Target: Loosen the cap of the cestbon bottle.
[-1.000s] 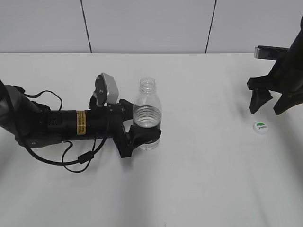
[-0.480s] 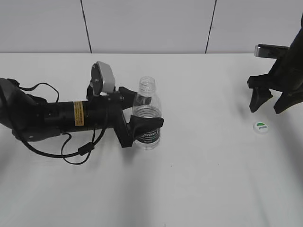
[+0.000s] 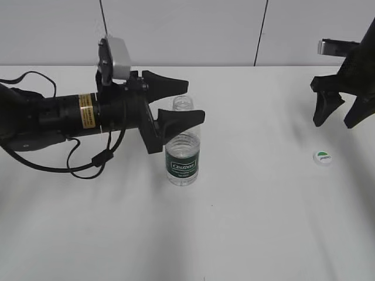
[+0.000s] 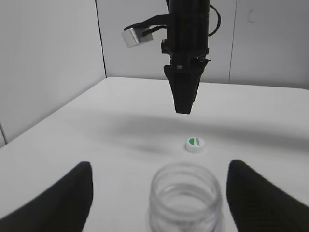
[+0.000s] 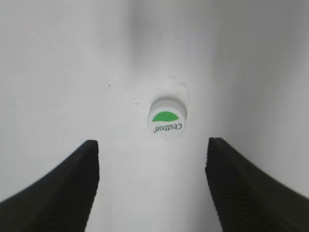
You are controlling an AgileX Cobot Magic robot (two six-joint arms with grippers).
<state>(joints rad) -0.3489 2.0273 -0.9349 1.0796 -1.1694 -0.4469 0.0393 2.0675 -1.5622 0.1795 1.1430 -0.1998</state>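
The clear Cestbon bottle (image 3: pixel 183 153) with its dark green label stands upright on the white table, its neck open and capless; its mouth also shows in the left wrist view (image 4: pixel 186 193). My left gripper (image 3: pixel 186 99) is open and raised at neck height, fingers either side of the neck without touching. The green and white cap (image 3: pixel 322 157) lies on the table at the right, also seen in the left wrist view (image 4: pixel 194 144) and right wrist view (image 5: pixel 166 119). My right gripper (image 3: pixel 340 120) is open and empty above the cap.
The white table (image 3: pixel 252 228) ends at a light panelled wall (image 3: pixel 187 29) behind. The left arm's black cable (image 3: pixel 94 167) hangs in a loop above the table to the left of the bottle.
My left gripper has let go of the bottle's body, opened wide and risen to neck height. The bottle stays standing. The right gripper has lifted slightly above the cap.
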